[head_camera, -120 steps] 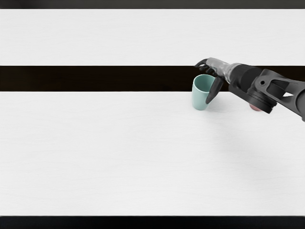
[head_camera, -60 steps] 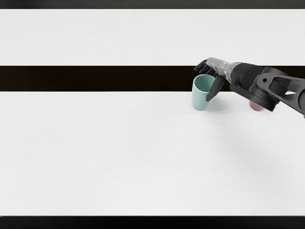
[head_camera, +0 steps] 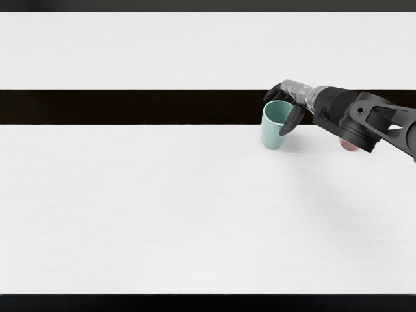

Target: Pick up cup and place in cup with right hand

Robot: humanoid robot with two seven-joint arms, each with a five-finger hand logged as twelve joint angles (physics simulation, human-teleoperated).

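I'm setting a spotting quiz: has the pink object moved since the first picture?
No: what shows of the pink object keeps its place against the dark strip.

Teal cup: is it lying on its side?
No, the teal cup is upright, with its open rim facing up next to the right hand.

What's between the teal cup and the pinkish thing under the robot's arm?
In the head view, a strip of white tabletop; the right arm reaches over part of it.
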